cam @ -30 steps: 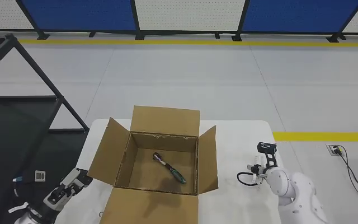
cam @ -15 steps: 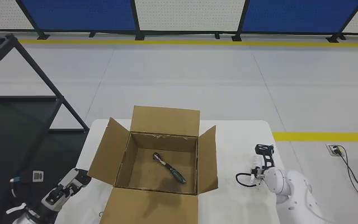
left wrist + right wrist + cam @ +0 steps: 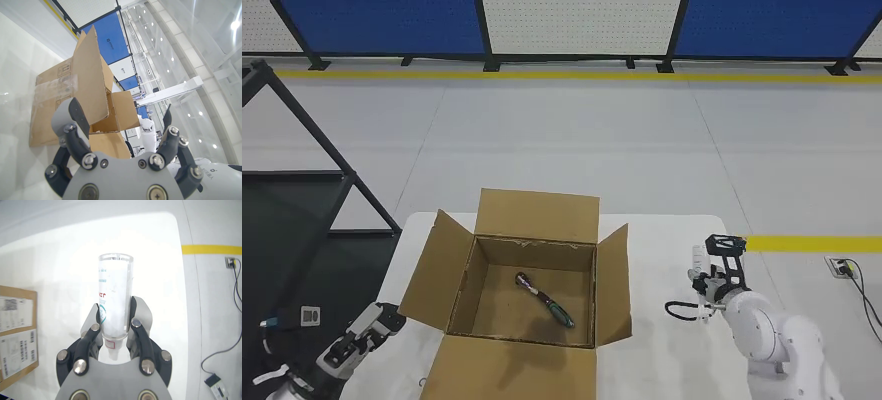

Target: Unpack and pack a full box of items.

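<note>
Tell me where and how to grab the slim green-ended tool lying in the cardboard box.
Grip the slim tool at mid-length, coming straight down from above, jaws set across its long axis. It lies flat and diagonal on the floor of the cardboard box, whose walls likely block any sideways approach. The left gripper is open and free; the right gripper holds a bottle.

- 1 brown cardboard box (image 3: 538,214); flaps open: 4.
- 1 slim dark stick-shaped item w/ green end (image 3: 546,301).
- 1 clear plastic bottle (image 3: 113,291) w/ white contents.
- 1 white table (image 3: 662,310).
- 2 white paper labels (image 3: 16,313) on one box side.
- 1 clear tape patch (image 3: 56,88) on another box side.
- 2 grippers: left gripper (image 3: 122,111), right gripper (image 3: 115,305).
</note>
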